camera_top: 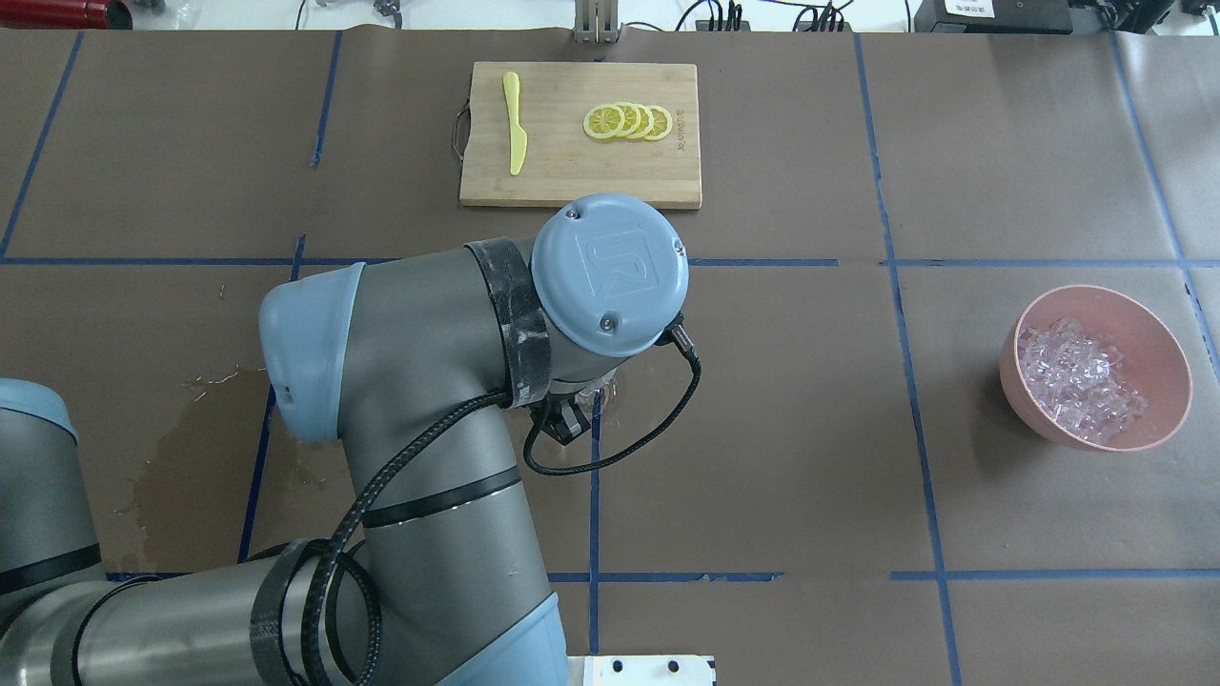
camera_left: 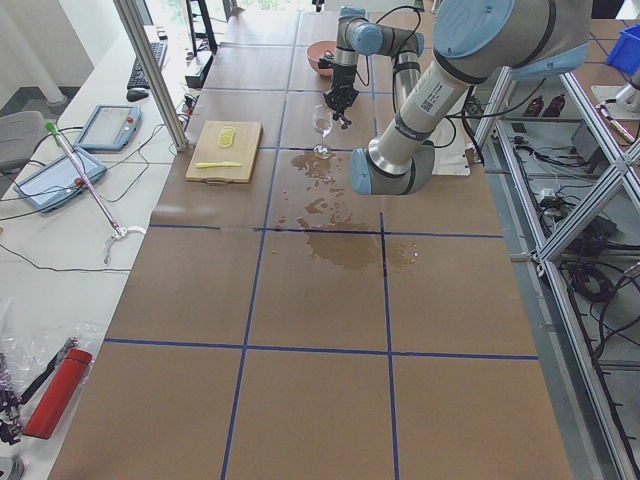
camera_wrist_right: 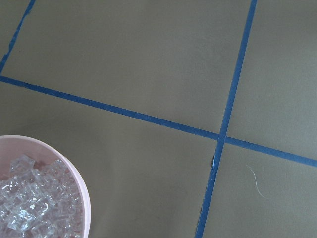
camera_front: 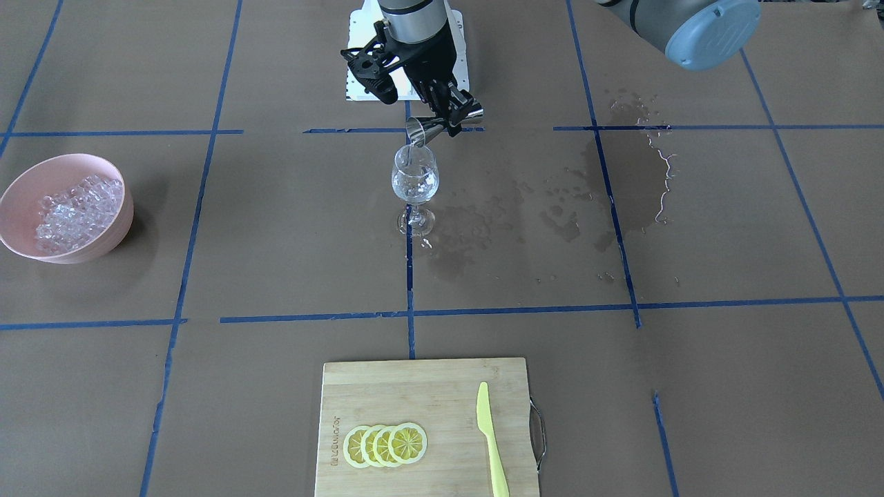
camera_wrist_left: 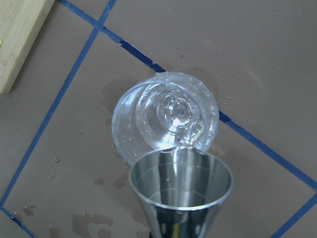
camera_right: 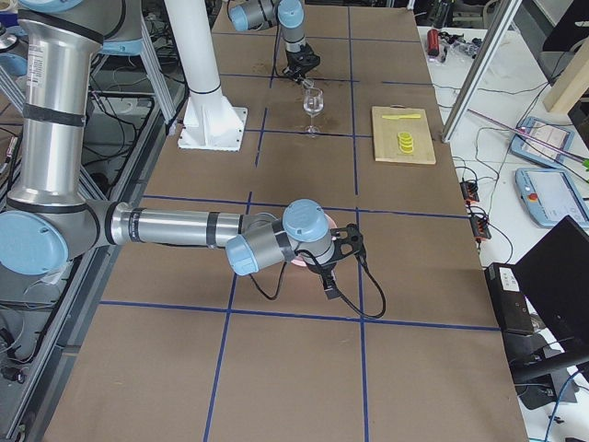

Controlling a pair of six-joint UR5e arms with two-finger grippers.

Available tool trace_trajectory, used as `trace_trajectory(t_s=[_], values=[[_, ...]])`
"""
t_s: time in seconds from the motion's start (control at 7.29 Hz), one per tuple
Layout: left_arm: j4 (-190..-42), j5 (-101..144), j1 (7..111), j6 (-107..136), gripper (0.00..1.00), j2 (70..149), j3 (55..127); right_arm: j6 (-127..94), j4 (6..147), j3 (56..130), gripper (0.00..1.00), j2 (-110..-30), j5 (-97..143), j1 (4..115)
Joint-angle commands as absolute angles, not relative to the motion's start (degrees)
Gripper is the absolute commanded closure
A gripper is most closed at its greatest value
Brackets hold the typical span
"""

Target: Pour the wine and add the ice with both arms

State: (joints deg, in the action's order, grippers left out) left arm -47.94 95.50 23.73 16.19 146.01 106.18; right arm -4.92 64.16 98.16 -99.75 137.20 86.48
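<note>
My left gripper (camera_front: 452, 114) is shut on a steel jigger (camera_front: 431, 128), tipped mouth-down over a clear wine glass (camera_front: 415, 183). A thin clear stream runs from it into the glass, which holds some clear liquid. The left wrist view shows the jigger's mouth (camera_wrist_left: 181, 193) just above the glass rim (camera_wrist_left: 166, 116). The ice (camera_front: 76, 210) is heaped in a pink bowl (camera_front: 103, 169) at the robot's right, also seen from overhead (camera_top: 1077, 376) and in the right wrist view (camera_wrist_right: 34, 203). My right gripper (camera_right: 329, 281) hangs near that bowl. I cannot tell if it is open.
A bamboo cutting board (camera_front: 428, 386) on the far side from the robot carries lemon slices (camera_front: 385, 445) and a yellow plastic knife (camera_front: 490, 438). Wet spill patches (camera_front: 621, 186) darken the paper on the robot's left of the glass. The white pedestal base (camera_front: 359, 55) stands behind the glass.
</note>
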Motion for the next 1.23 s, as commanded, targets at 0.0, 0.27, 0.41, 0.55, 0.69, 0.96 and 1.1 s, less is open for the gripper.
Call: trace_trajectory(t_s=[0.0, 0.27, 0.41, 0.55, 0.69, 0.96, 1.1], values=[[-46.0, 95.5, 24.1, 14.3, 1.0, 146.6, 106.0, -4.9, 64.2, 98.2, 0.0, -99.8, 137.2, 86.5], [-44.8, 95.5, 24.3, 13.0, 1.0, 148.6, 102.8, -4.9, 64.2, 98.2, 0.0, -99.8, 137.2, 86.5], [-43.4, 95.4, 24.3, 12.4, 1.0, 149.4, 102.2, -4.9, 64.2, 98.2, 0.0, -99.8, 137.2, 86.5], [-41.8, 95.4, 24.3, 11.2, 1.0, 150.5, 101.6, -4.9, 64.2, 98.2, 0.0, -99.8, 137.2, 86.5], [-41.7, 95.4, 24.3, 11.1, 1.0, 150.6, 101.6, -4.9, 64.2, 98.2, 0.0, -99.8, 137.2, 86.5], [-41.8, 95.4, 24.3, 11.1, 1.0, 150.6, 102.0, -4.9, 64.2, 98.2, 0.0, -99.8, 137.2, 86.5], [-42.0, 95.4, 24.4, 11.1, 1.0, 150.4, 102.5, -4.9, 64.2, 98.2, 0.0, -99.8, 137.2, 86.5]])
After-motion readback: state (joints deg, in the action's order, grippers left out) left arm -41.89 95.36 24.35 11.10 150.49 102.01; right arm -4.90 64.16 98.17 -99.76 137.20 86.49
